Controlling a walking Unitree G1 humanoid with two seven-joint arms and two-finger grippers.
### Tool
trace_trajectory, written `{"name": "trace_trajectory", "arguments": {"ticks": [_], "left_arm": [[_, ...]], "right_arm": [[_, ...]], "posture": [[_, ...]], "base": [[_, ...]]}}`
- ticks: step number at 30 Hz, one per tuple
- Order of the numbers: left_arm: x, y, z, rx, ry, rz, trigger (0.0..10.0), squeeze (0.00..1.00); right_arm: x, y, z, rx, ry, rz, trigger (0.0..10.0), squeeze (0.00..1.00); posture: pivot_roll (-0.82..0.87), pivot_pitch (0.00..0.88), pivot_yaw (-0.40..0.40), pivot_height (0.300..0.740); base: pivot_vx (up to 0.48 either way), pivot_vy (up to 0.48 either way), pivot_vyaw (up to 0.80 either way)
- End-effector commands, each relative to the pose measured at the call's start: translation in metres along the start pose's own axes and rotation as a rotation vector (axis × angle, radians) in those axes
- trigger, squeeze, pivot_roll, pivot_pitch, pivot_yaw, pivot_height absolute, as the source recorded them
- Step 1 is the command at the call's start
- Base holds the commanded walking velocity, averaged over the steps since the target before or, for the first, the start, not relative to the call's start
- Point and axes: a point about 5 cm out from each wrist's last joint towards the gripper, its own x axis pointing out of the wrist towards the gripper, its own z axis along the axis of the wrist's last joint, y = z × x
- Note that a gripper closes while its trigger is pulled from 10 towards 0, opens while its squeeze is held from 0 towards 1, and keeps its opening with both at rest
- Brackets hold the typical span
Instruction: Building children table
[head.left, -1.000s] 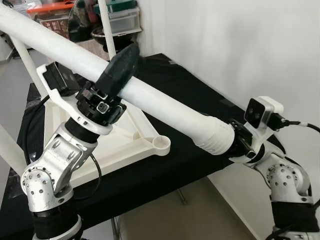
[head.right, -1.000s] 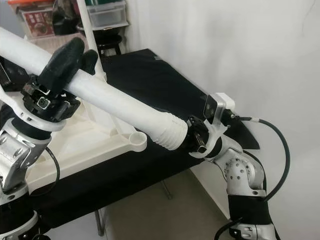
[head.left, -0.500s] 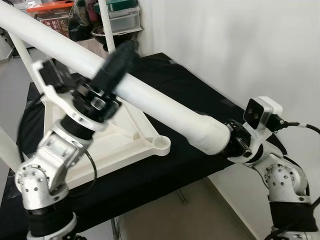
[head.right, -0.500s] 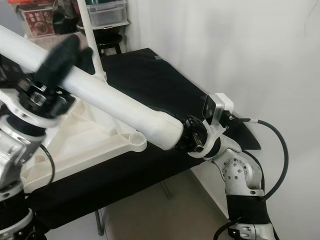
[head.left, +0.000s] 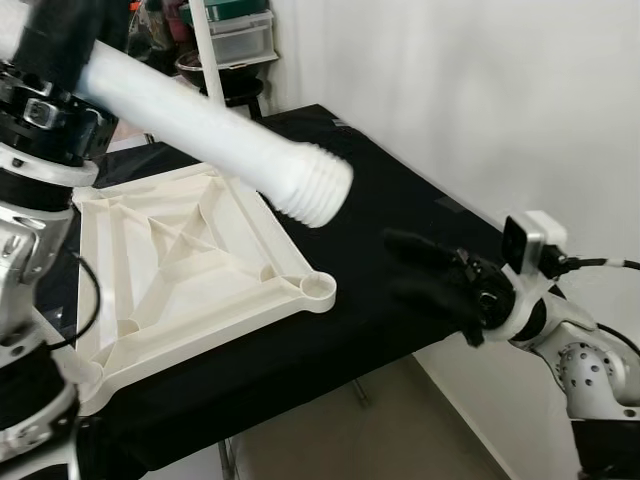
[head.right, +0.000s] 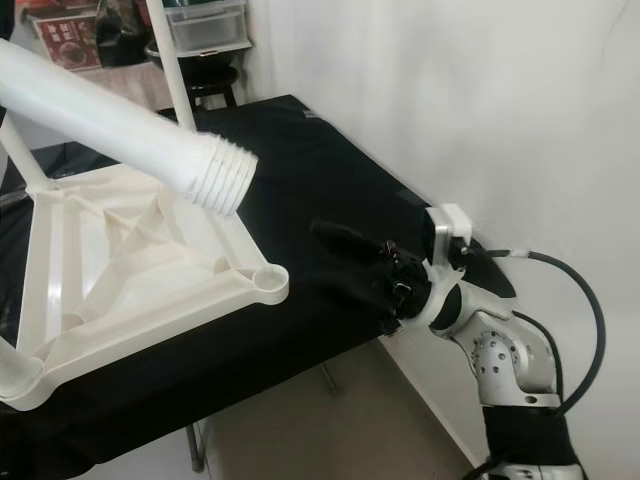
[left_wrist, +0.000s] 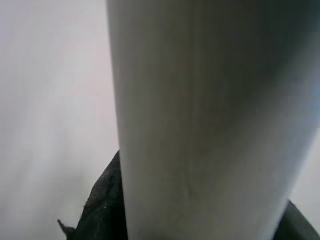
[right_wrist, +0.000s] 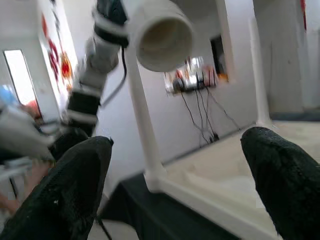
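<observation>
A long white table leg (head.left: 200, 120) hangs slanted over the table, its threaded end (head.right: 225, 180) free in the air. My left gripper (head.left: 55, 35), blurred at the upper left, is shut on the leg's upper part; the left wrist view has the leg (left_wrist: 205, 120) between its black fingers (left_wrist: 102, 210). The white tabletop (head.left: 190, 260) lies upside down on the black table, with an empty corner socket (head.right: 268, 281) near the front. My right gripper (head.left: 402, 266) stands open, to the right of that socket and apart from the leg; its fingers (right_wrist: 65, 190) are spread wide.
One leg (head.right: 170, 60) stands upright in the tabletop's far corner, and another (head.right: 12, 372) pokes up at the near left corner. The black table (head.left: 380, 190) ends close to the white wall on the right. Storage boxes (head.left: 240, 35) are stacked behind the table.
My right gripper has let go of the leg's threaded end and opened. My left gripper has swung the leg up and to the left.
</observation>
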Motion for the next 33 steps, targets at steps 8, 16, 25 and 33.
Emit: {"name": "trace_trajectory", "arguments": {"ticks": [8,16,25,33], "left_arm": [[0.004,0.0,-0.101,0.181,0.537,-0.038,0.0,0.0],[0.009,-0.007,-0.124,0.242,0.621,-0.129,0.0,0.0],[0.022,-0.013,-0.12,0.284,0.517,-0.178,0.0,0.0],[0.024,-0.016,-0.123,0.29,0.486,-0.191,0.0,0.0]], "right_arm": [[0.036,-0.016,0.02,-0.277,0.102,-0.058,10.0,1.0],[0.074,-0.005,0.002,-0.266,0.268,0.021,10.0,1.0],[0.108,-0.008,-0.007,-0.105,0.254,-0.046,10.0,0.0],[0.128,-0.006,-0.021,-0.122,0.268,-0.107,10.0,0.0]], "posture": [[-0.09,0.047,0.049,0.74],[-0.09,0.049,0.051,0.74],[-0.1,0.055,0.043,0.74],[-0.1,0.054,0.044,0.74]], "base": [[0.0,0.0,0.0],[0.0,0.0,0.0],[0.0,0.0,0.0],[0.0,0.0,0.0]]}}
